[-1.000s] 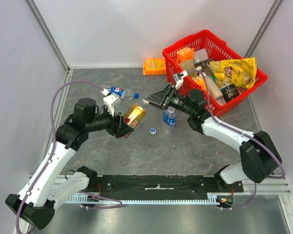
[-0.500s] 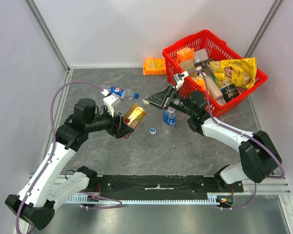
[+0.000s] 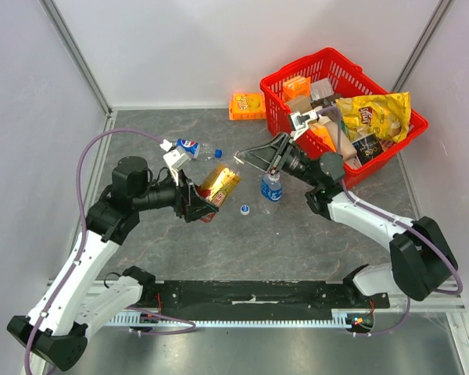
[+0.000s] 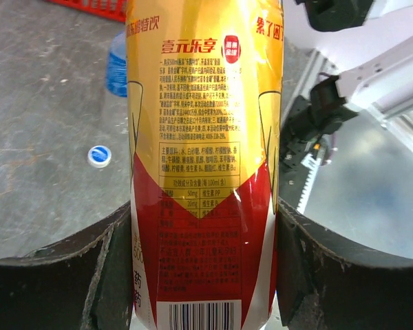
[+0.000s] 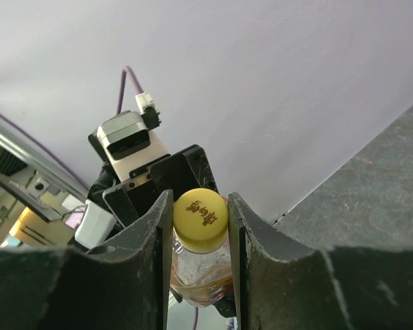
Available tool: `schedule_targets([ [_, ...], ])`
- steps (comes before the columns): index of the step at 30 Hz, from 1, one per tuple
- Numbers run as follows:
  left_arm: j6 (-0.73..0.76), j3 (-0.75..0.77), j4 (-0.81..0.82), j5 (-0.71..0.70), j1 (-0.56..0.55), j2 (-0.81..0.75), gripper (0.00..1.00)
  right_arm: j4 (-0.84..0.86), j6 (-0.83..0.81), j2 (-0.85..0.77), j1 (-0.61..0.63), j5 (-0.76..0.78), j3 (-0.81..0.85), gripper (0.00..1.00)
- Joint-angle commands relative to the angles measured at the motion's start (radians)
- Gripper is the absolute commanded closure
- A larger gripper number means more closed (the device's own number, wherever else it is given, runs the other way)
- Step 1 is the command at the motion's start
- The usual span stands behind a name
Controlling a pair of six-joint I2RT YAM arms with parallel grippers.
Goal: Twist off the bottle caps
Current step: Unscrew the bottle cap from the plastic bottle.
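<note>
My left gripper [image 3: 201, 201] is shut on the lower body of the amber bottle [image 3: 219, 185], which it holds off the table, tilted toward the right arm. In the left wrist view the red and gold label [image 4: 205, 137] fills the gap between both fingers [image 4: 110, 261]. My right gripper [image 5: 199, 214] is shut on this bottle's yellow cap [image 5: 200, 218], a finger pressing on each side. A clear bottle [image 3: 271, 188] with a blue label stands on the table just right of the held one. Another clear bottle [image 3: 191, 147] lies on its side behind my left wrist. A loose whitish cap [image 3: 244, 208] lies on the table.
A red basket [image 3: 373, 167] full of snack packs stands at the back right, close behind my right arm. An orange box [image 3: 247, 105] sits by the back wall. The loose cap [image 4: 99, 156] lies left of the held bottle in the left wrist view.
My right gripper has closed on the yellow cap, and its wrist has shifted right and turned. The amber bottle has tipped slightly in my left gripper.
</note>
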Motion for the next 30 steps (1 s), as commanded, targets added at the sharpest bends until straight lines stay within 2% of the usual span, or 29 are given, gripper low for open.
schedule_targets([
  [1, -0.092, 0.035, 0.090, 0.210, -0.004, 0.006, 0.94, 0.103, -0.086, -0.061, 0.012, -0.121, 0.041, 1.00],
  [5, -0.177, 0.035, 0.176, 0.345, -0.006, 0.006, 0.97, 0.127, -0.129, -0.098, 0.011, -0.165, 0.049, 1.00],
  [13, -0.410, 0.003, 0.472, 0.546, -0.004, -0.005, 0.98, 0.317, -0.118, -0.143, 0.011, -0.265, 0.076, 1.00],
  [17, -0.519, -0.011, 0.624, 0.618, -0.006, -0.003, 0.98, 0.414, -0.086, -0.155, 0.014, -0.314, 0.092, 1.00],
  [21, -0.570, -0.025, 0.698, 0.646, -0.015, -0.011, 0.98, 0.506, -0.045, -0.158, 0.014, -0.337, 0.098, 0.98],
  [23, -0.570, -0.029, 0.701, 0.644, -0.019, -0.014, 0.98, 0.547, -0.025, -0.155, 0.014, -0.342, 0.099, 0.86],
  [25, -0.571, -0.035, 0.703, 0.641, -0.016, -0.014, 0.98, 0.558, -0.014, -0.154, 0.014, -0.343, 0.104, 0.80],
  [30, -0.551, -0.055, 0.686, 0.626, -0.018, -0.019, 0.98, 0.488, -0.026, -0.157, 0.014, -0.333, 0.121, 0.46],
])
